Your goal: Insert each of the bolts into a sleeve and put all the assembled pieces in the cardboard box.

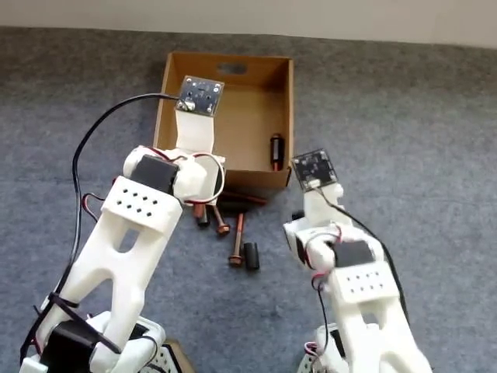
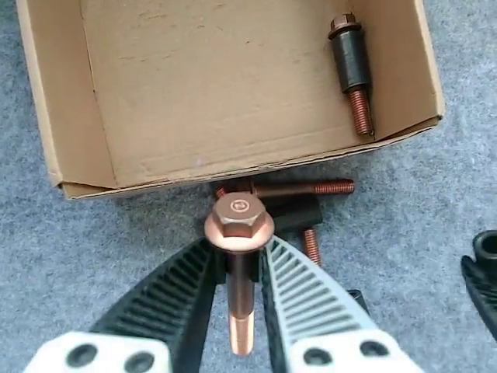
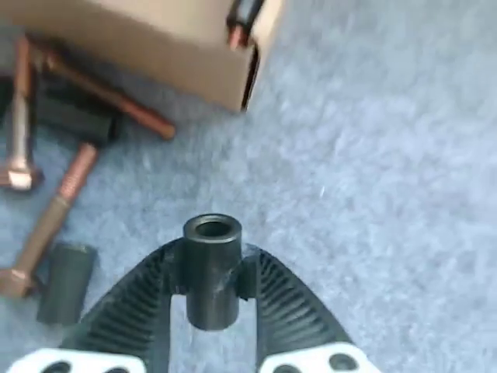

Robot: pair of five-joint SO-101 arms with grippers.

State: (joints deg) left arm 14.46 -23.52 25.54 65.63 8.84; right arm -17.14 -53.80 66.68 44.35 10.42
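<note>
Two parts in hand, one per arm. Left gripper (image 2: 241, 250) is clamped on a copper-coloured flanged hex bolt (image 2: 239, 225), pinched just under the head, with the shank running on between the fingers and its tip free. My reading: the thread is left bare so it can enter a bore. Right gripper (image 3: 213, 253) is closed round a short black cylindrical sleeve (image 3: 211, 268), its open mouth standing clear of the fingertips, presumably to receive that thread. Both hang over the grey carpeted tabletop (image 1: 404, 116), just outside the near wall of the brown cardboard box (image 2: 194, 85).

One assembled bolt-and-sleeve (image 2: 351, 70) lies inside the box, in a near corner. Loose copper bolts (image 1: 238, 237) and black sleeves (image 1: 251, 255) lie heaped beside the box's near wall.

Hard to make out:
- The left arm (image 1: 136, 233) covers part of the heap from above, so I can make no reliable count of loose pieces.
- I cannot judge the exact tilt of the held bolt.
</note>
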